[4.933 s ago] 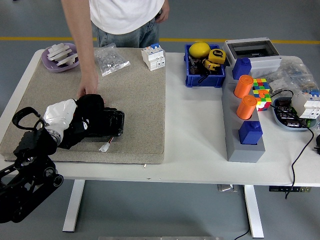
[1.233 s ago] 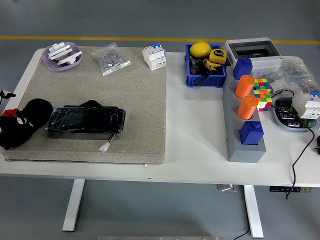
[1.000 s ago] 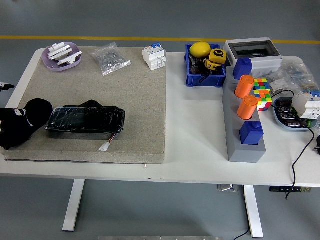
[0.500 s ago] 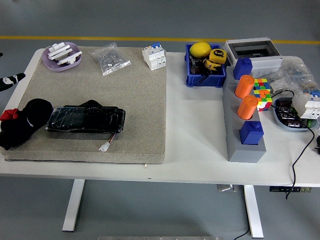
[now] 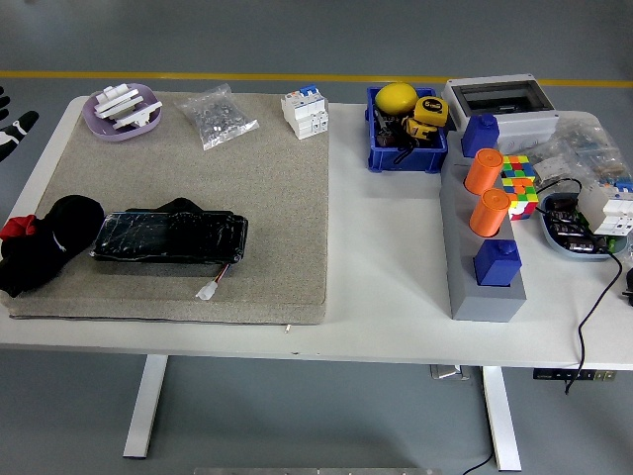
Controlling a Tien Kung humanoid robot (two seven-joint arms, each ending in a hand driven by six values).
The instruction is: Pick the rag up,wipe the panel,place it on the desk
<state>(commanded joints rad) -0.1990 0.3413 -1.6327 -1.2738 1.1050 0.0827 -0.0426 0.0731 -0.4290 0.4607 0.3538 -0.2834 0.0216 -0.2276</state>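
Observation:
The black rag, with a bit of red at its left end, lies bunched on the left end of the grey mat. It touches the left end of the black panel, which lies flat on the mat with a small white connector at its front. Only the fingertips of my left hand show at the far left edge, beyond the table and well behind the rag. They are spread and hold nothing. My right hand is out of view.
On the mat's far side are a purple dish, a clear bag of parts and a white breaker. To the right stand a blue bin, a grey block with orange cylinders and a cable.
The person who touched the rag has left. My left arm has let go of the rag and withdrawn off the left edge; its fingertips have risen along that edge.

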